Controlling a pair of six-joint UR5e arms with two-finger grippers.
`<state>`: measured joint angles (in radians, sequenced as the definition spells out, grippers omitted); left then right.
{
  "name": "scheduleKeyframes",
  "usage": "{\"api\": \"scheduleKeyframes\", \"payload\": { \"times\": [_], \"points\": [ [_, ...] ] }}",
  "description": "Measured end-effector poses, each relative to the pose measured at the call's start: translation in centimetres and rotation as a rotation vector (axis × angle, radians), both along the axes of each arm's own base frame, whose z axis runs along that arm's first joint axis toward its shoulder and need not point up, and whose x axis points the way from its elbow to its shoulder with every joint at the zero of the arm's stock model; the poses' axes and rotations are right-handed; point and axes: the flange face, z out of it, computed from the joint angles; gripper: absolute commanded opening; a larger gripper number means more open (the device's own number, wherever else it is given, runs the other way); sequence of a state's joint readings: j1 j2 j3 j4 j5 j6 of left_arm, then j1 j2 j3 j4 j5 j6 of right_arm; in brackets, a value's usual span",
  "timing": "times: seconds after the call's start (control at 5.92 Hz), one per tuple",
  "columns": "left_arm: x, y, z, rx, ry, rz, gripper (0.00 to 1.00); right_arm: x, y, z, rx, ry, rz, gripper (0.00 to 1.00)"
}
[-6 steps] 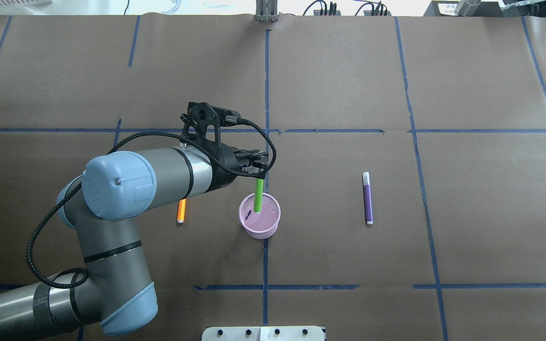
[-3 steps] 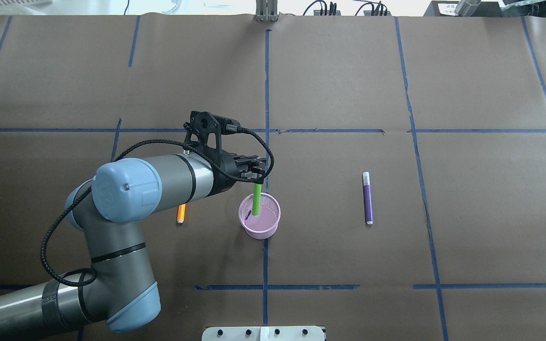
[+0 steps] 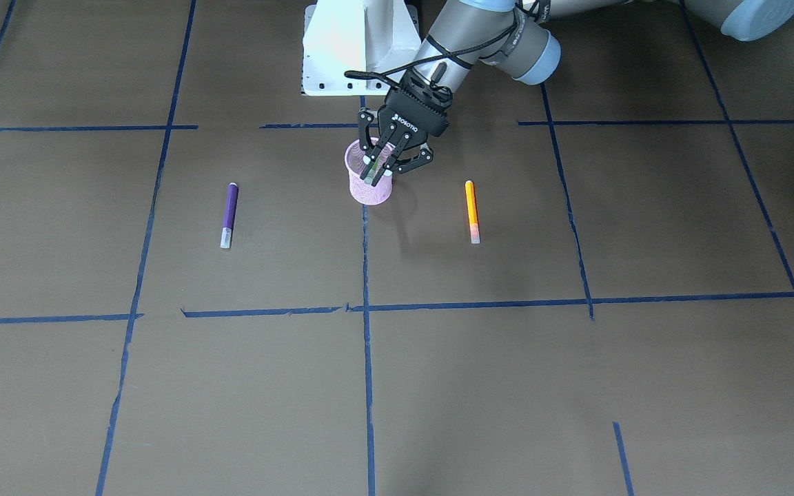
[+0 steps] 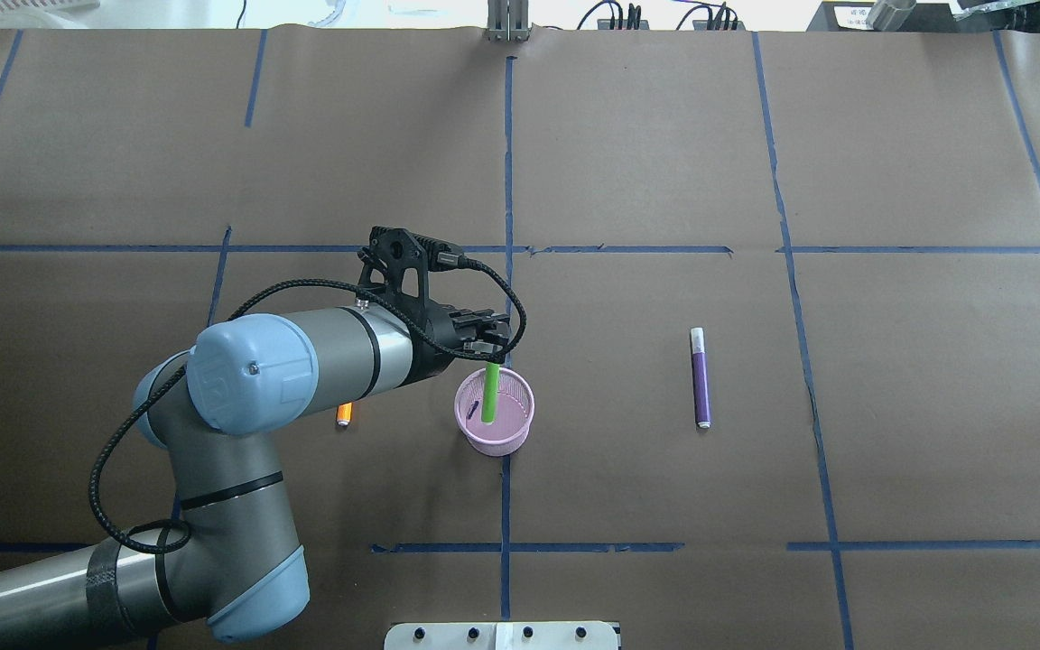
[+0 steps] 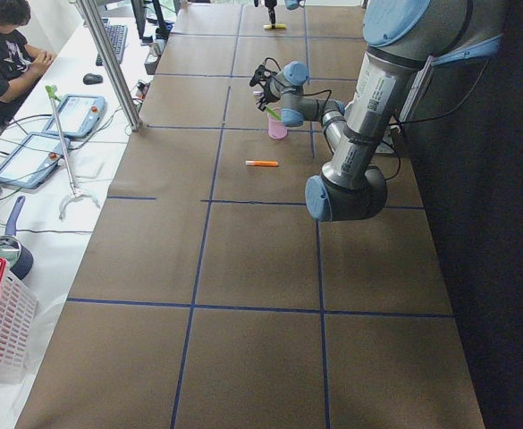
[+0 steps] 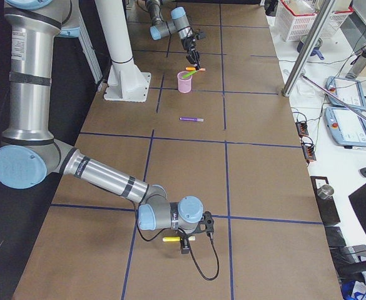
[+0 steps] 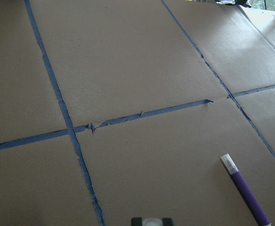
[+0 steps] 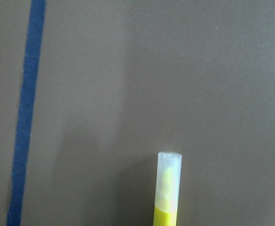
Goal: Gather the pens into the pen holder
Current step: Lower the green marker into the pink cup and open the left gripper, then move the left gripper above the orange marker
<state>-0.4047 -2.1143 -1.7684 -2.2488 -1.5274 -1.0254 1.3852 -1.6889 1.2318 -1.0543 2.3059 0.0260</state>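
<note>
My left gripper [image 4: 489,347] is shut on the pale cap end of the green pen [image 4: 489,395] and holds it at a slant, with its lower part inside the pink mesh pen holder [image 4: 520,422]. From the front, the gripper [image 3: 378,169] stands right over the holder [image 3: 369,193]. The orange pen [image 3: 470,207] lies on the table beside the holder, mostly hidden under my left arm in the overhead view. The purple pen [image 4: 701,377] lies apart on the other side. My right gripper [image 6: 194,235] is low over the table far away; I cannot tell whether it is open or shut.
A yellow pen [image 8: 167,193] lies just under my right wrist camera and shows by that gripper in the exterior right view [image 6: 170,239]. Blue tape lines [image 4: 507,162] grid the brown paper. The white robot base [image 3: 359,48] stands behind the holder.
My left gripper has come down with the green pen, which now sits deeper in the pink holder. The left arm's elbow has shifted a little to the right. The other pens have not moved.
</note>
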Motion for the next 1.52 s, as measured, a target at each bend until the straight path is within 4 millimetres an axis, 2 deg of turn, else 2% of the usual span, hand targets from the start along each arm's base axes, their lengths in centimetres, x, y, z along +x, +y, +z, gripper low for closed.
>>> {"api": "scheduleKeyframes", "payload": {
  "times": [0.68,0.84,1.01,1.35,1.52],
  "points": [
    [-0.7,0.2,-1.1,0.008,0.019,0.0,1.0,0.0,0.0,0.0,0.0,-0.001,0.001,1.0],
    [-1.3,-0.7,-1.0,0.002,0.006,-0.012,1.0,0.0,0.0,0.0,-0.001,-0.001,0.001,0.98],
    [-2.5,-2.8,-0.5,-0.03,-0.041,-0.01,1.0,0.0,0.0,0.0,-0.002,0.0,0.001,0.89],
    [-6.6,-8.1,1.4,-0.167,-0.155,0.062,1.0,0.0,0.0,0.0,-0.013,0.001,0.013,0.66],
    [-8.1,-9.7,2.4,-0.239,-0.2,0.1,1.0,0.0,0.0,0.0,-0.021,0.002,0.021,0.57]
  ]
}}
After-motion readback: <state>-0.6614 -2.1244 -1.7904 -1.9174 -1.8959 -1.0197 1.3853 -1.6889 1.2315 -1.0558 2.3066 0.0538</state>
